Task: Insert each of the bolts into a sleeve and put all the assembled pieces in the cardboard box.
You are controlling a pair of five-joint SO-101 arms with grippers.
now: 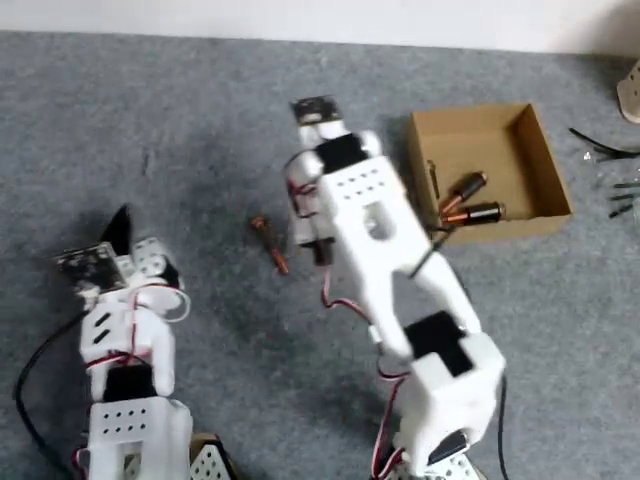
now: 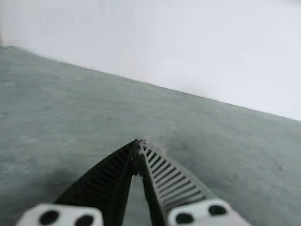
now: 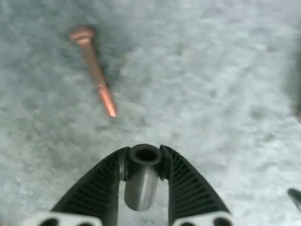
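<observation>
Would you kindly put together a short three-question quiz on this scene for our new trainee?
1. True or false: the copper bolt lies loose on the grey carpet, held by no gripper.
2. Multiple choice: the right gripper is shut on A) the copper bolt, B) a sleeve, C) nothing.
3. Fill in the blank: the left gripper, low over the carpet, is ____ (open or shut).

Key: 1 true; 2 B; 3 shut.
</observation>
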